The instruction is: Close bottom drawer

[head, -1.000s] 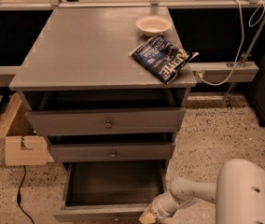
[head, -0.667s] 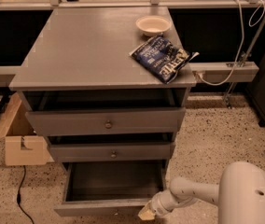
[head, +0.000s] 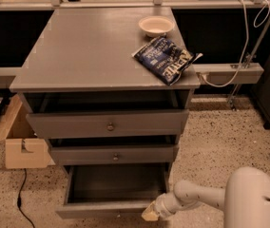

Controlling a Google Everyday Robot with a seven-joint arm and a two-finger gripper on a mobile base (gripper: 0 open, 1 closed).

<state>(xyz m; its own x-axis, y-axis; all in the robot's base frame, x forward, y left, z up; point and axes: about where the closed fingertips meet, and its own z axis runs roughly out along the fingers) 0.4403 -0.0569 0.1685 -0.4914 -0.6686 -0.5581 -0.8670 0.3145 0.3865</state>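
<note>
On the far left I see a cardboard box (head: 23,148) on the speckled floor (head: 211,137). A black cable (head: 21,196) lies near it. Next comes the grey cabinet (head: 92,46) with three drawers. The top drawer (head: 109,123) and the middle drawer (head: 113,154) stick out a little. The bottom drawer (head: 116,186) is pulled far out, low in my view, and I can see its bare inside. My gripper (head: 150,214) is at the right end of that drawer's front, down by the floor. I cannot tell if it is open or closed. On the right side of the cabinet top are a white bowl (head: 156,25) and a dark blue bag (head: 166,59). The bag has white letters, but I cannot read them. Further right, a white cable (head: 242,42) runs to a grey box (head: 230,72).
</note>
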